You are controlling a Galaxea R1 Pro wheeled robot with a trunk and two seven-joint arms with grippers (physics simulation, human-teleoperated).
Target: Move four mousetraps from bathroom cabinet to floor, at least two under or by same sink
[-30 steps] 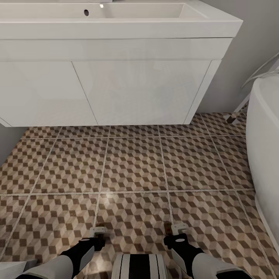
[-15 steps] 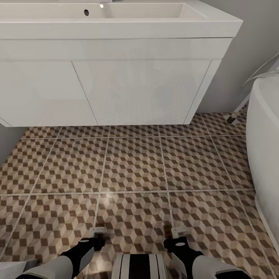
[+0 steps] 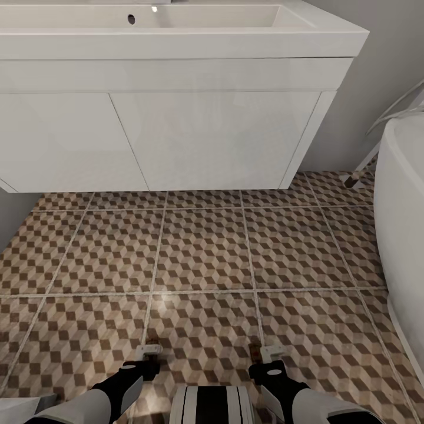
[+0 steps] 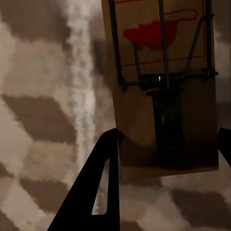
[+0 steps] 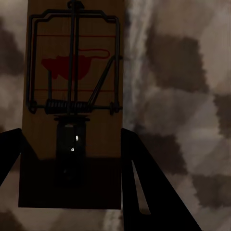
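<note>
In the left wrist view a tan wooden mousetrap [image 4: 163, 72] with dark wire and a red mark sits between the dark fingers of my left gripper [image 4: 168, 137], close over the cube-patterned bathroom floor [image 4: 43, 96]. My right gripper [image 5: 71, 137] grips a second mousetrap [image 5: 74, 67] the same way. In the head view both grippers, left [image 3: 148, 350] and right [image 3: 270, 351], hang low over the bathroom floor [image 3: 200, 253], some way in front of the white sink [image 3: 176, 23] and its vanity unit [image 3: 206, 135]. The cabinet is in view.
A white rounded bathtub [image 3: 403, 194] stands at the right, with a grey wall [image 3: 377, 70] between it and the vanity. The vanity hangs above the tiles with a gap beneath it. My own trunk [image 3: 212, 406] is at the bottom edge.
The right gripper has sunk very slightly toward the floor with its mousetrap. The left arm and the view have not moved.
</note>
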